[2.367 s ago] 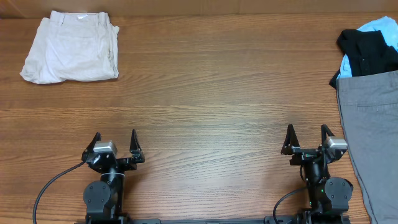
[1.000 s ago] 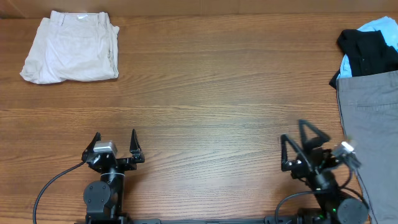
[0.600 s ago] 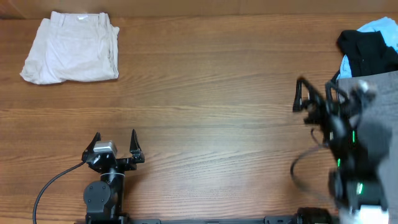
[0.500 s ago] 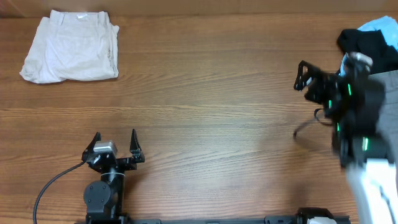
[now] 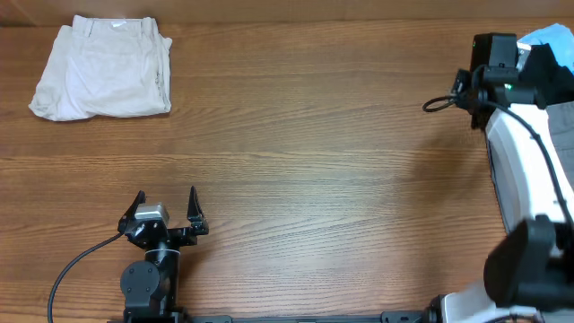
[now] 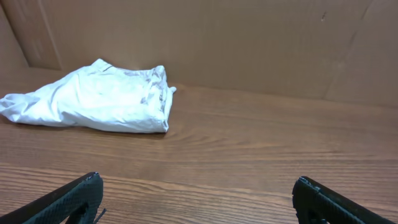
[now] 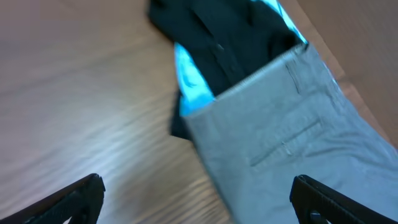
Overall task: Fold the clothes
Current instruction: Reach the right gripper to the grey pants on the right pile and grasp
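A pile of clothes lies at the table's right edge: grey trousers, a black garment and a light blue garment. My right gripper is open and empty. It hangs above the left edge of the pile, over the trousers' waistband corner, and touches nothing. The right arm hides part of the pile in the overhead view. My left gripper is open and empty, resting at the front left.
Folded white shorts lie at the far left corner. A brown wall runs along the table's back edge. A black cable trails from the left gripper.
My right arm has left its place at the front right and swung back and rightwards over the clothes pile. The left arm and the clothes have not moved.
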Tool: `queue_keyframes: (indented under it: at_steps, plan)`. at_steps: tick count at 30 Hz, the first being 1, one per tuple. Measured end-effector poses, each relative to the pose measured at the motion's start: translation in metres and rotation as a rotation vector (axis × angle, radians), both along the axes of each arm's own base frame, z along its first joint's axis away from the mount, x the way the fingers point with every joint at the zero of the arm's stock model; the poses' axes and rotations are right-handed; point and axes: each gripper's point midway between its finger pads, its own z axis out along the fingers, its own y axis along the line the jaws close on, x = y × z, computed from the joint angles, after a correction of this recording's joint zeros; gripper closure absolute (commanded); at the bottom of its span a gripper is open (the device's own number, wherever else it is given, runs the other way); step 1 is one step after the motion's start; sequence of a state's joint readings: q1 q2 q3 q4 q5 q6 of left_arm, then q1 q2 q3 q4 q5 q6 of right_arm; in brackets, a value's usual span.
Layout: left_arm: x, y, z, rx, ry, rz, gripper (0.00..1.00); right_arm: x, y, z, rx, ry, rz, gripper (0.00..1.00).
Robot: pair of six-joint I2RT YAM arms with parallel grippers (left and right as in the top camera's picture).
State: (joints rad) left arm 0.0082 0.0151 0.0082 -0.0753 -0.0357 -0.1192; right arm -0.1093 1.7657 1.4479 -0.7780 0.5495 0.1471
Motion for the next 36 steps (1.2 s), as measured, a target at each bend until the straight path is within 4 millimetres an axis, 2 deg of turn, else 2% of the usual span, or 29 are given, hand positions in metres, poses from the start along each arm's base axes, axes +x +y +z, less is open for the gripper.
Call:
queue_keyframes:
  at_steps: [2,6,10,17,20,24,27,34,36]
  plan:
    - [0.0,0.0,0.0,0.0,0.0,0.0,0.0,-0.003,-0.015,-0.033,-0.005,0.09,-0.029,0.0]
    - [0.0,0.0,0.0,0.0,0.0,0.0,0.0,-0.009,-0.032,-0.063,-0.003,0.168,-0.062,0.0]
    - [0.0,0.0,0.0,0.0,0.0,0.0,0.0,-0.011,-0.045,-0.075,0.0,0.186,-0.085,0.03]
    - [0.0,0.0,0.0,0.0,0.0,0.0,0.0,-0.003,-0.053,-0.114,0.008,0.249,-0.038,0.11]
    - [0.0,0.0,0.0,0.0,0.0,0.0,0.0,-0.001,-0.054,-0.12,-0.004,0.264,-0.021,0.12]
    - [0.0,0.0,0.0,0.0,0.0,0.0,0.0,-0.001,-0.055,-0.128,-0.015,0.291,-0.003,0.2]
    - [0.0,0.0,0.0,0.0,0.0,0.0,0.0,-0.001,-0.056,-0.13,-0.024,0.304,0.006,0.2]
    - [0.0,0.0,0.0,0.0,0.0,0.0,0.0,-0.002,-0.059,-0.134,-0.039,0.32,0.007,0.28]
    - [0.0,0.0,0.0,0.0,0.0,0.0,0.0,-0.003,-0.06,-0.139,-0.04,0.33,0.006,0.39]
